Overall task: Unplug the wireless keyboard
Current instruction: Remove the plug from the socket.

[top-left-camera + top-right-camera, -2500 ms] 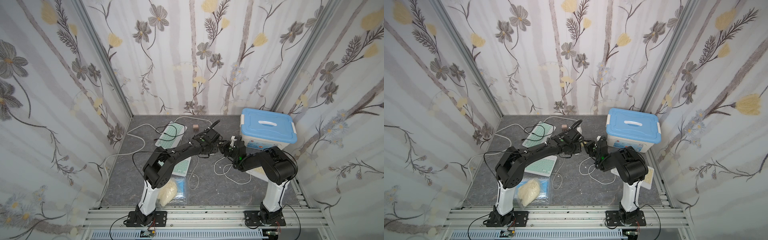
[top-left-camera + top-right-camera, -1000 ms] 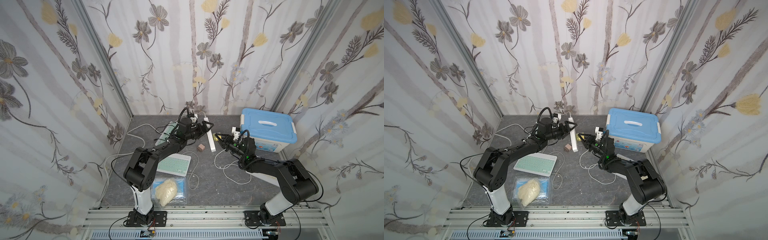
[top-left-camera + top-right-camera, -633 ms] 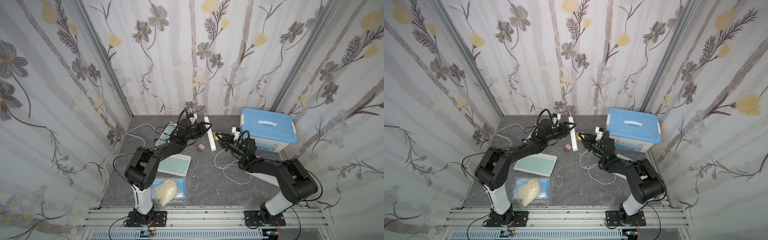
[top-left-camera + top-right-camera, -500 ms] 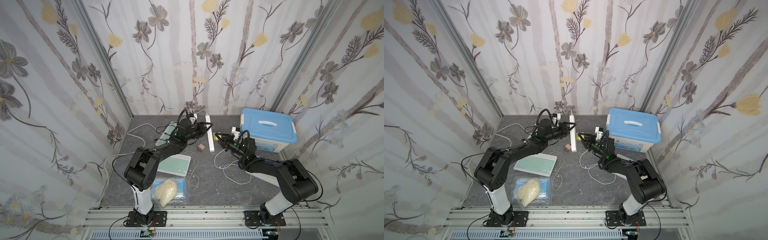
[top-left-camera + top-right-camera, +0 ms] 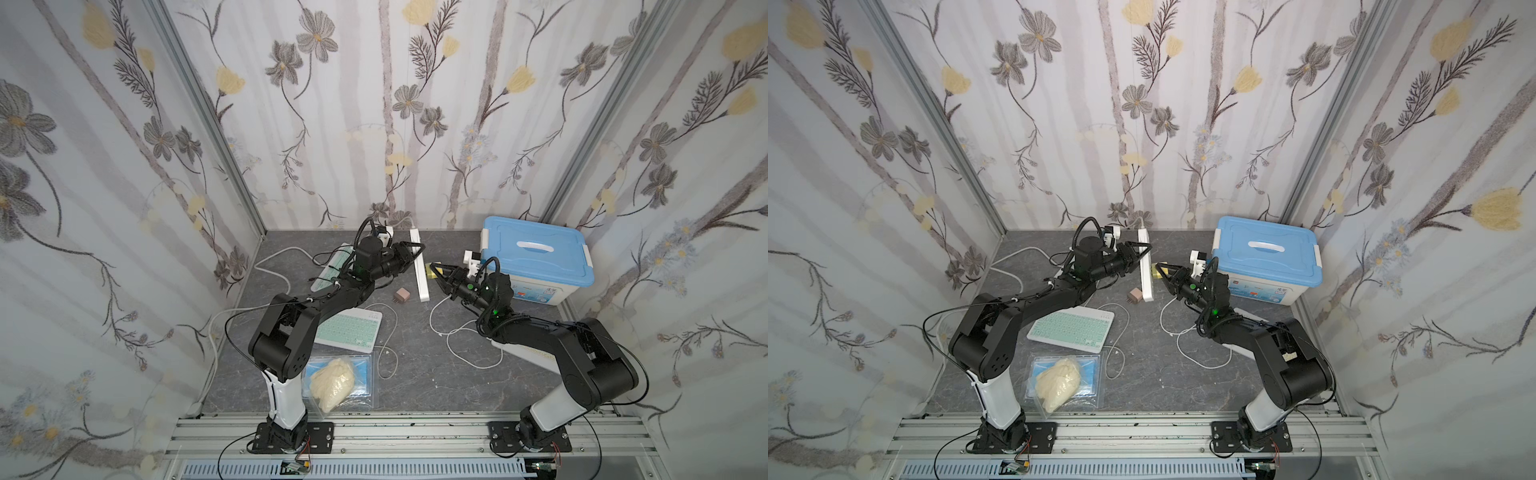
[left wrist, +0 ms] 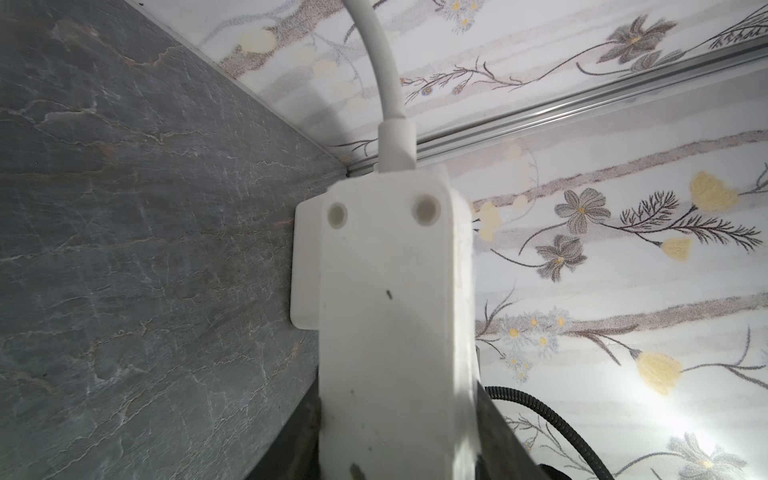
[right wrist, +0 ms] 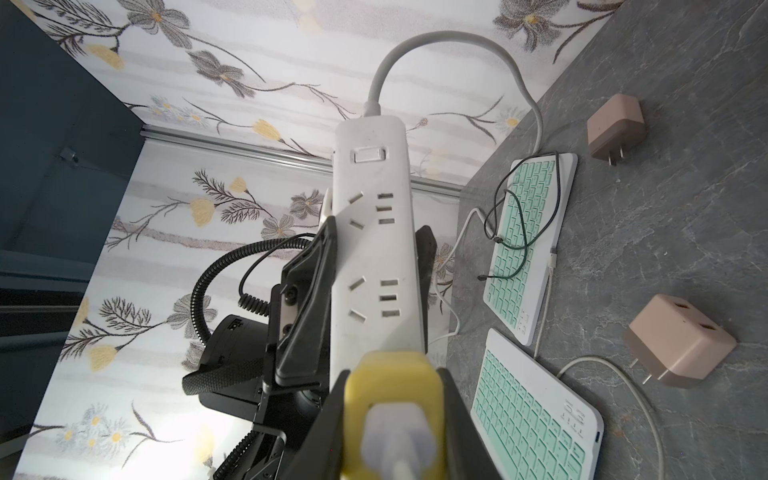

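No text, brand or number can be read. A label [image 5: 1258,293] is seen on the front wall of the blue-lidded box [image 5: 1264,249], but its print is too small. Key legends on the 2 mint keyboards, 1 under a black cable [image 7: 515,303] and 1 bare [image 7: 536,419], are blurred.

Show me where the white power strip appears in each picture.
In a top view: white power strip, centre, toward the back.
In a top view: the strip, same spot.
Left wrist: strip fills the middle.
Right wrist: strip centre, sockets showing.
Shared landmark: grey table.
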